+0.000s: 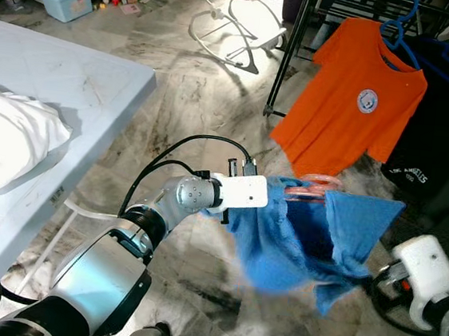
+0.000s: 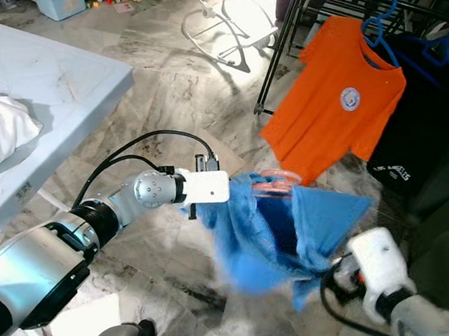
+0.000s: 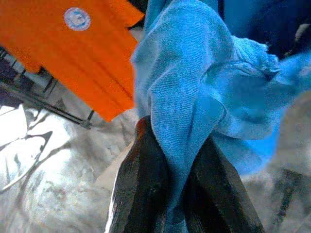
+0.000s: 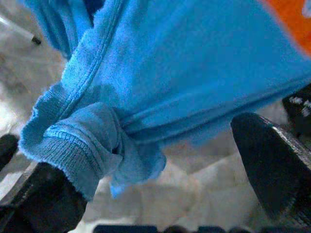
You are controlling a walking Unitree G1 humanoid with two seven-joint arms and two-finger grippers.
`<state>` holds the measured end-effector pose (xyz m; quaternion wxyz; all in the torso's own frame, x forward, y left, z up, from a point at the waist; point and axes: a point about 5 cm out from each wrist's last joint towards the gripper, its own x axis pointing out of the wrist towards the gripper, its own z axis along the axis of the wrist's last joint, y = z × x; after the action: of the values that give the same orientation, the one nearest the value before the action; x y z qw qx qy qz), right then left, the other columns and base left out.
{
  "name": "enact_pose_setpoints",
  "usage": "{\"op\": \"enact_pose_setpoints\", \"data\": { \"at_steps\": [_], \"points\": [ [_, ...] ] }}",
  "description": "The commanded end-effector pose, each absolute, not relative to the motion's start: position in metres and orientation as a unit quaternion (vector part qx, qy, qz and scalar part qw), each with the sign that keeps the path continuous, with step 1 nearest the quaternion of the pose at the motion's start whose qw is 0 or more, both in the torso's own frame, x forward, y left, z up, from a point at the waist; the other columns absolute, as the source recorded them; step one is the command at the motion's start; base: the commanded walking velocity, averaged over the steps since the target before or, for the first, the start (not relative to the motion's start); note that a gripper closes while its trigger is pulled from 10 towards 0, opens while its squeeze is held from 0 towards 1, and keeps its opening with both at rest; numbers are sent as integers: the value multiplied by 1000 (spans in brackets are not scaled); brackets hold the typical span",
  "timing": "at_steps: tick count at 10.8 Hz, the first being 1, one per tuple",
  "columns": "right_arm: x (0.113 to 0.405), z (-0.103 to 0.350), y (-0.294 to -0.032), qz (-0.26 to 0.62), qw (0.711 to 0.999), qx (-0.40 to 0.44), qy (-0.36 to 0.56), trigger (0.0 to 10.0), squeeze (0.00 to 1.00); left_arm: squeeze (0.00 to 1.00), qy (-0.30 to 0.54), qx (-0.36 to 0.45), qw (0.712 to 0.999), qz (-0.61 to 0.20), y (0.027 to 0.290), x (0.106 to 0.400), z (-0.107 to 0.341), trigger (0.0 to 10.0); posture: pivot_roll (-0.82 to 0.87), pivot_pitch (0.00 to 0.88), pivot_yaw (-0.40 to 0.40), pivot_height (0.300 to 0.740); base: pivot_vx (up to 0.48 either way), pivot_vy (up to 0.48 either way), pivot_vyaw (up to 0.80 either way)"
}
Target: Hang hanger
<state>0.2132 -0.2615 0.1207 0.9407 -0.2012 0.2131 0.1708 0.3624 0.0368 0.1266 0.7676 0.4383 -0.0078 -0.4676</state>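
Only the left gripper holds the load: a blue shirt [image 1: 305, 241] draped over a pink hanger [image 1: 312, 187], carried low in front of the clothes rack [image 1: 303, 32]. The left gripper [image 3: 175, 194] has its black fingers pinched tight on a bunched fold of the blue cloth, seen plainly in the left wrist view. The right gripper [image 4: 146, 194] has its fingers standing wide apart, with a rolled hem of the shirt lying against one finger; it looks to me like a loose rest and not a clamp.

My worry is that the hold is on fabric, not on the hanger. Only a bit of the pink hanger peeks above the collar, and if the cloth slides as the arms lift toward the rack, the hanger could tip out and drop to the marble floor [image 1: 208, 94]. I cannot tell where its hook points, so catching the bar may take a blind reach. The open right fingers could also let that hem slip off, leaving the shirt swinging from one side.

An orange T-shirt [image 1: 352, 101] on a blue hanger [image 1: 401, 34] already hangs on the rack, with a black garment [image 1: 440, 142] just beside it; both crowd the bar and could snag the incoming shirt. A white table [image 1: 57, 78] stands well away from the rack, on the left-arm side, bearing white cloth [image 1: 2, 145], clear of the path.
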Motion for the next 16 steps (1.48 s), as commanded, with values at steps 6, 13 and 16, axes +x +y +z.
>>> {"op": "enact_pose_setpoints", "data": {
  "at_steps": [6, 13, 16],
  "points": [
    [212, 101, -218, 202, 958, 91, 181, 10000, 0, 0, -14, 415, 791, -450, 31, 367, 136, 0, 11, 157, -45, 740, 0, 0, 0],
    [197, 36, -228, 171, 922, -139, 317, 10000, 0, 0, -17, 412, 792, -450, 29, 367, 137, 0, 8, 154, -43, 740, 0, 0, 0],
    [198, 46, -206, 231, 931, -84, 269, 10000, 0, 0, -19, 410, 791, -452, 27, 366, 138, 0, 11, 148, -41, 740, 0, 0, 0]
  ]
}}
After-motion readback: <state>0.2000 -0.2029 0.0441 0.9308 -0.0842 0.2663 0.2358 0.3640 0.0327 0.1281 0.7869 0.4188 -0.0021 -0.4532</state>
